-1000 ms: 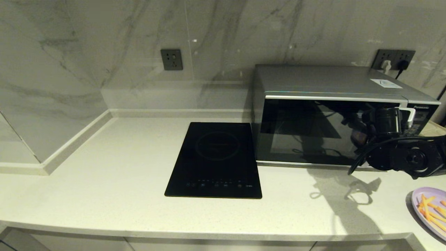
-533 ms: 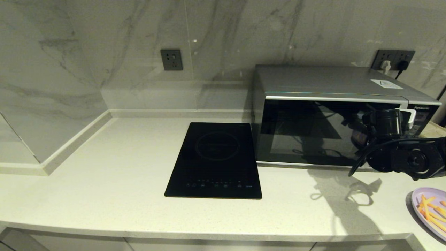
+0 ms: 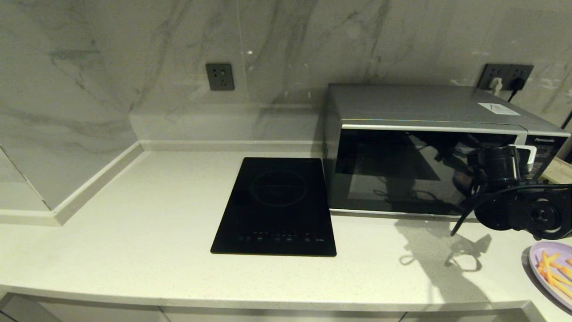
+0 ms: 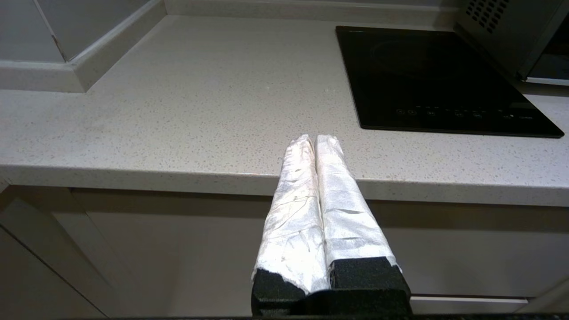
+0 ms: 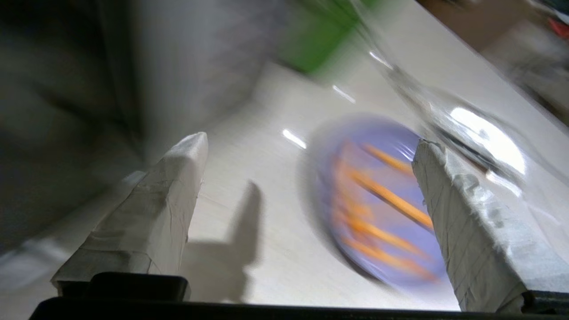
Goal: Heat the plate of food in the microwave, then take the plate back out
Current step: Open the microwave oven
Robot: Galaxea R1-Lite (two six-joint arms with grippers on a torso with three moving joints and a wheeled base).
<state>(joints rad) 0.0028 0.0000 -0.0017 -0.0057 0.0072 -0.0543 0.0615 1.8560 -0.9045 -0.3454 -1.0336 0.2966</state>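
Observation:
The microwave (image 3: 429, 152) stands at the back right of the counter with its dark glass door closed. The plate of food (image 3: 552, 273), pale lilac with orange fries, lies at the counter's front right edge, partly cut off. My right arm (image 3: 523, 212) hovers in front of the microwave's right end, above and behind the plate. In the right wrist view the right gripper (image 5: 311, 142) is open, and the plate (image 5: 382, 209) shows on the counter beyond its spread fingers, untouched. My left gripper (image 4: 315, 138) is shut and empty, parked low in front of the counter edge.
A flat black induction hob (image 3: 277, 203) lies left of the microwave. Wall sockets (image 3: 505, 76) with plugs sit behind it. A blurred green tray (image 5: 320, 40) and a shiny object (image 5: 471, 129) lie beyond the plate. The counter (image 3: 134, 214) meets a raised ledge at the left.
My right arm has shifted a little to the right and downward, toward the plate. The microwave door stays closed and the plate has not moved.

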